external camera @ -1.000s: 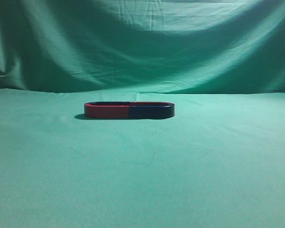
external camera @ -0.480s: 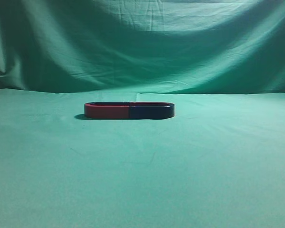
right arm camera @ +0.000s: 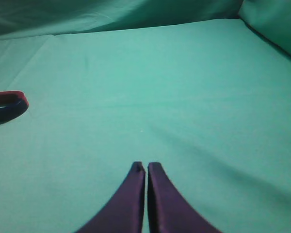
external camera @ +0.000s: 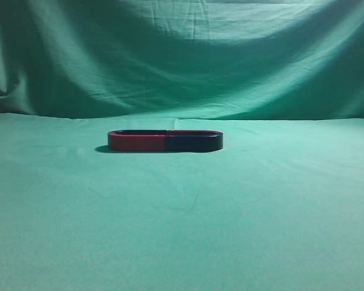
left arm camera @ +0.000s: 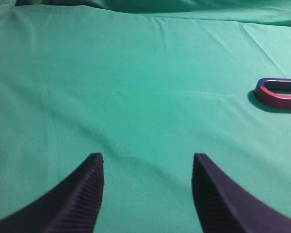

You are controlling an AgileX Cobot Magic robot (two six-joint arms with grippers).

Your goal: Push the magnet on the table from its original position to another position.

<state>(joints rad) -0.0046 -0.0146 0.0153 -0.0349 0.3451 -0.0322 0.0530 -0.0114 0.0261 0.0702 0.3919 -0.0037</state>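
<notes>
The dark navy magnet (external camera: 193, 142) touches the red magnet (external camera: 136, 141) near the tabletop's (external camera: 182, 230) far edge; the left claw (left arm camera: 148, 160) gapes wide, and the right claw (right arm camera: 146, 167) is pinched together, empty.

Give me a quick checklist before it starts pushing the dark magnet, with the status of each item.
1. Dark magnet lies flat on the table: ok.
2. It is separate from the red magnet: not ok, the two sit end to end, touching.
3. Right gripper shut for pushing: ok, with nothing between the fingers.
4. Left gripper away from the magnets: ok, open over bare cloth.
5. Right gripper in contact with the dark magnet: not ok, it is well apart.
6. Cloth flat along the push path: cannot tell.
</notes>
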